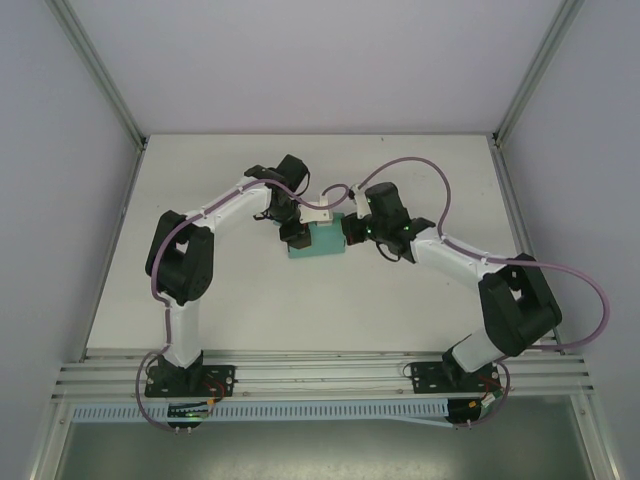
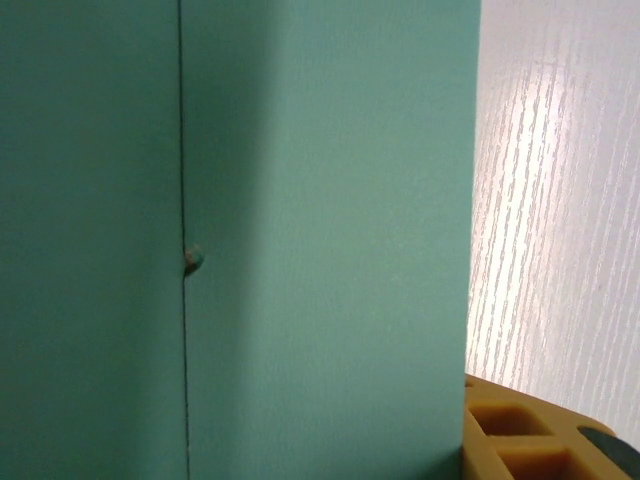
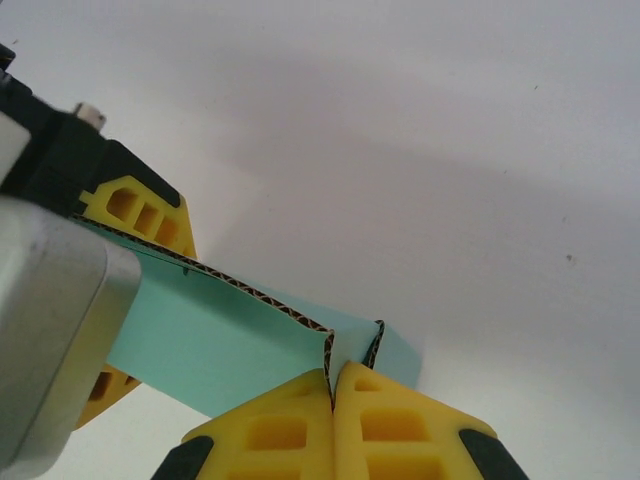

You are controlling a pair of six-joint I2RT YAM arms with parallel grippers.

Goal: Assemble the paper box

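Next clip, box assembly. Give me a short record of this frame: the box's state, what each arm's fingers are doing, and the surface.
box: teal card, folded up into box shape, mid-table between the two arms
box edges: corrugated edge exposed along the top and at the end by the right fingers
left fingers: yellow, one on each side of the box, gripping across it
right fingers: yellow, shut, pinching a card edge at the box's end
table: white
box resting or lifted: cannot tell
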